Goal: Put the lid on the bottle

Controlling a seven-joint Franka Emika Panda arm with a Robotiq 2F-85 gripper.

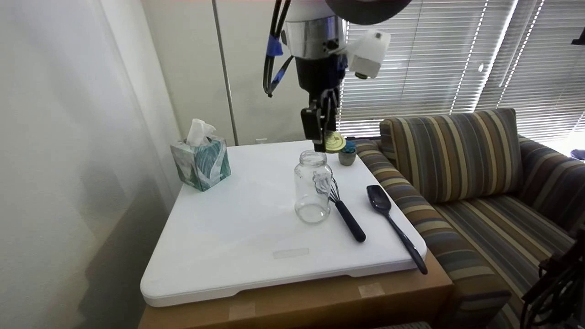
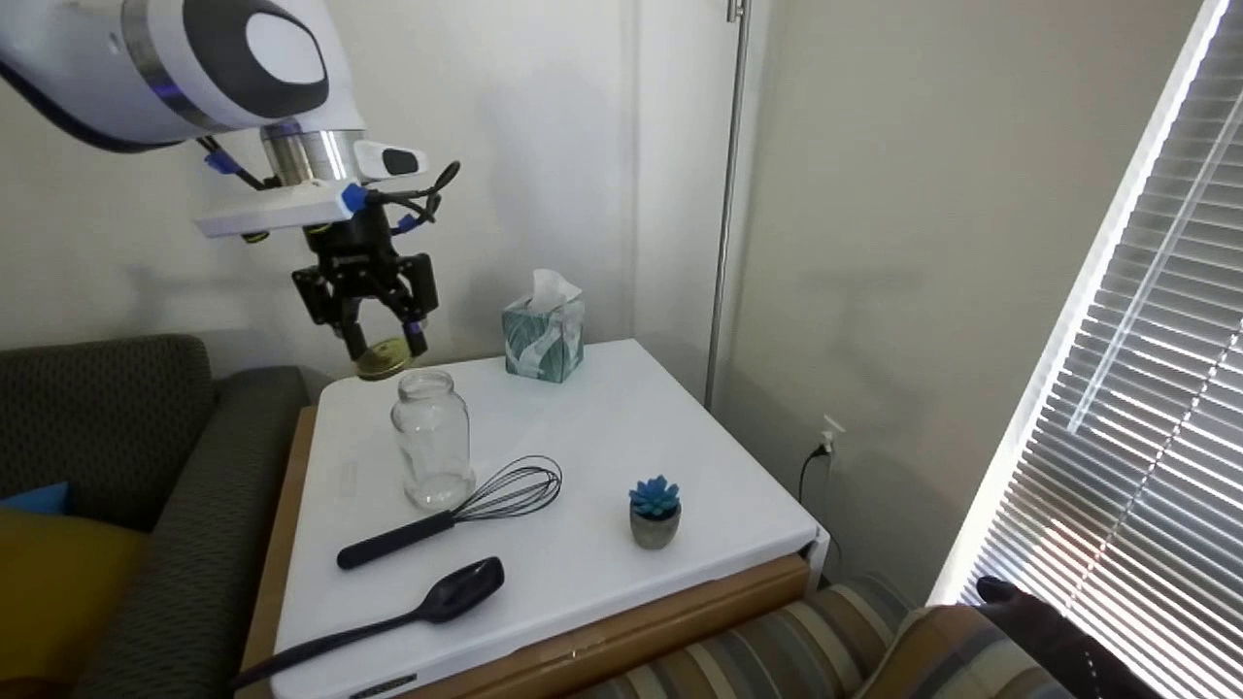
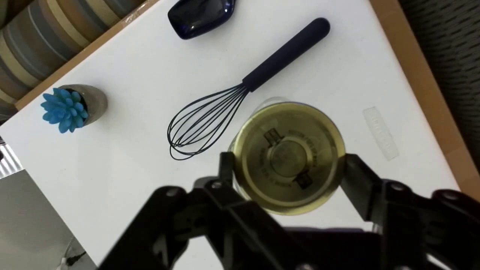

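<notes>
- The yellow-green lid (image 3: 288, 157) is pinched by its rim in the gripper (image 2: 386, 340), tilted, above the glass bottle (image 1: 307, 187) and apart from it.
- The bottle stands upright on the desk (image 1: 219, 246), a whisk (image 3: 247, 84) just beside it.
- Along the edge by the striped armchair (image 1: 452, 155): a dark spoon (image 2: 447, 597), handle end past one corner, and a potted plant (image 2: 654, 526).
- Near a corner, by the opposite edge: a tissue box (image 1: 201, 162).

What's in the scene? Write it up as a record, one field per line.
gripper: holding the lid by its rim
lid: yellow-green, in the air, seemingly tilted
jar: clear glass, upright, uncovered
near jar: dark whisk
also on white tabletop: dark spoon, teal tissue box, blue potted plant
task: lid not yet on
</notes>
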